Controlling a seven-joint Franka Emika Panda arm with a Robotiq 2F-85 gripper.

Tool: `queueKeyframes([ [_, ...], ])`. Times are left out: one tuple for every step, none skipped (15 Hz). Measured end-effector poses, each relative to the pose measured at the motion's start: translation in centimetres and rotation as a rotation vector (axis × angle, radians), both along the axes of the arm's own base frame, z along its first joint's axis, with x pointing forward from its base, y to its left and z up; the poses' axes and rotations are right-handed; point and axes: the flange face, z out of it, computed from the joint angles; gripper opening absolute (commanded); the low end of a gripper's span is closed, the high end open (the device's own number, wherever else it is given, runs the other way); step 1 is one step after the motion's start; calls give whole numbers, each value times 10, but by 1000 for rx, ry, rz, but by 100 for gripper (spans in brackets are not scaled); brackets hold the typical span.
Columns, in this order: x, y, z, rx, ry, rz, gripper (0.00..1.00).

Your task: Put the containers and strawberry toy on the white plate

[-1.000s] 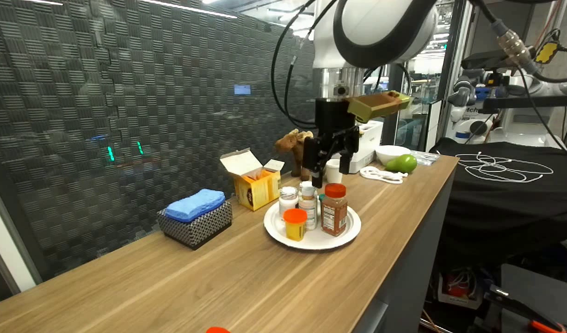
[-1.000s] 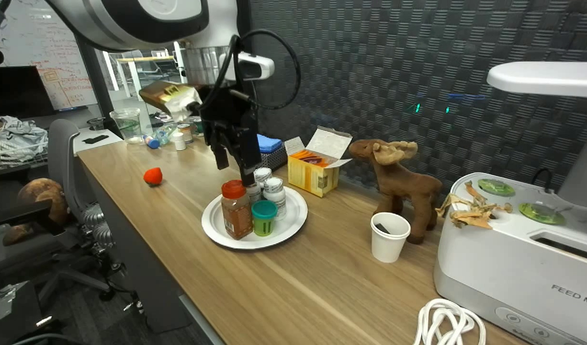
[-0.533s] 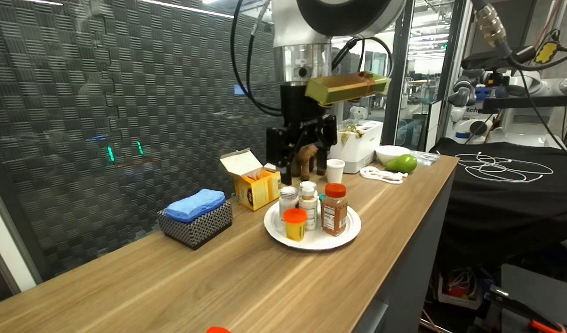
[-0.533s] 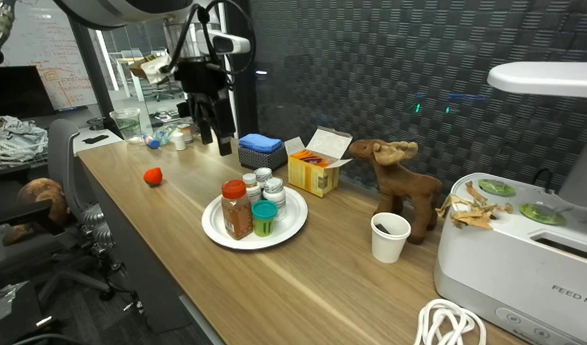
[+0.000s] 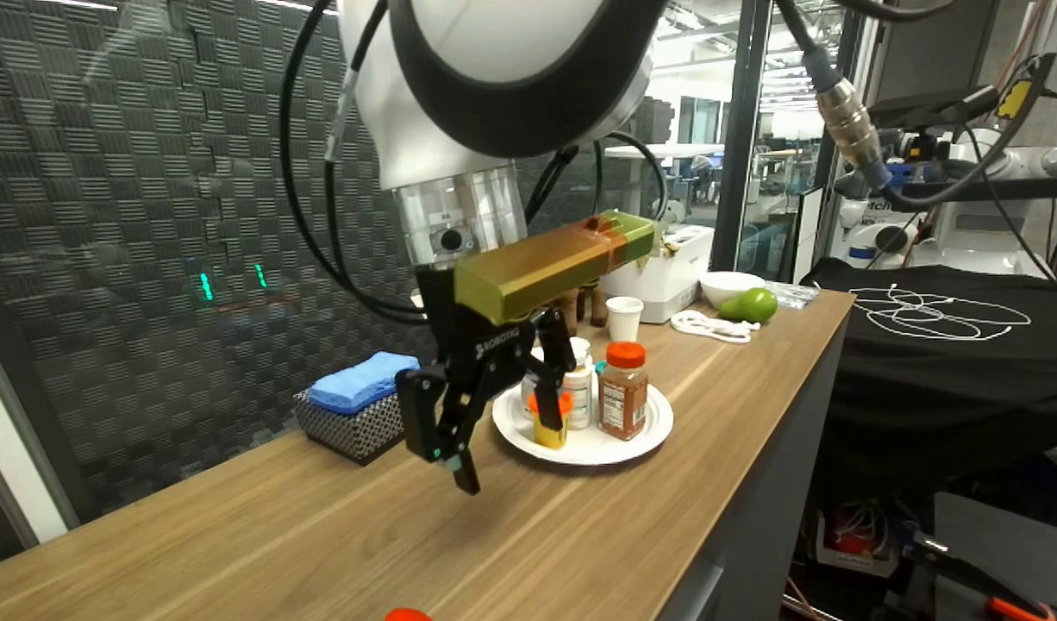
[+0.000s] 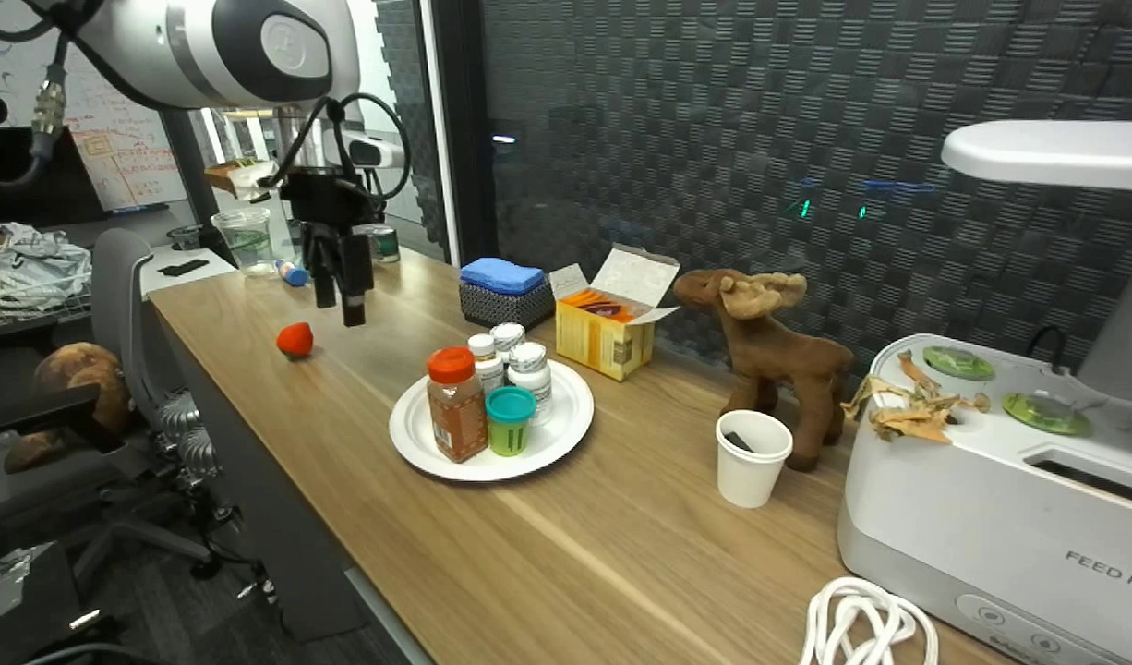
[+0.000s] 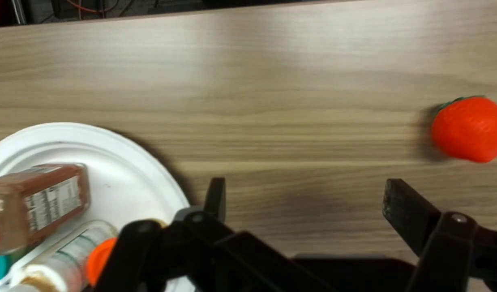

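Hand (image 6: 341, 308) past bottles (image 6: 531, 379) and yellow carton (image 6: 592, 342), nearer strawberry (image 6: 295, 340).

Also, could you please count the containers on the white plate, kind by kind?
White bottles: 3
Red-lidded spice jar: 1
Small tubs, one teal-lidded, one orange-lidded: 2
Total: 6

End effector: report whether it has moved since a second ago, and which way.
Yes. In an exterior view, the end effector has moved away from the white plate and toward the strawberry toy.
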Motion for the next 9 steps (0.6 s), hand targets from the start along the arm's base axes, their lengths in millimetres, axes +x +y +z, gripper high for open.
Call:
queueKeyframes([
  [-3, 13, -3, 8, 10, 16, 100],
  [-6, 26, -3, 16, 15, 32, 100],
  [-9, 38, -2, 25, 14, 48, 100],
  [-11, 49, 2, 34, 9, 61, 100],
  [-13, 59, 7, 45, 2, 73, 100],
  [-14, 67, 11, 56, -3, 81, 100],
  [-16, 74, 14, 69, -5, 84, 100],
  [-17, 78, 16, 77, -5, 86, 100],
  [-18, 82, 16, 83, -2, 88, 100],
])
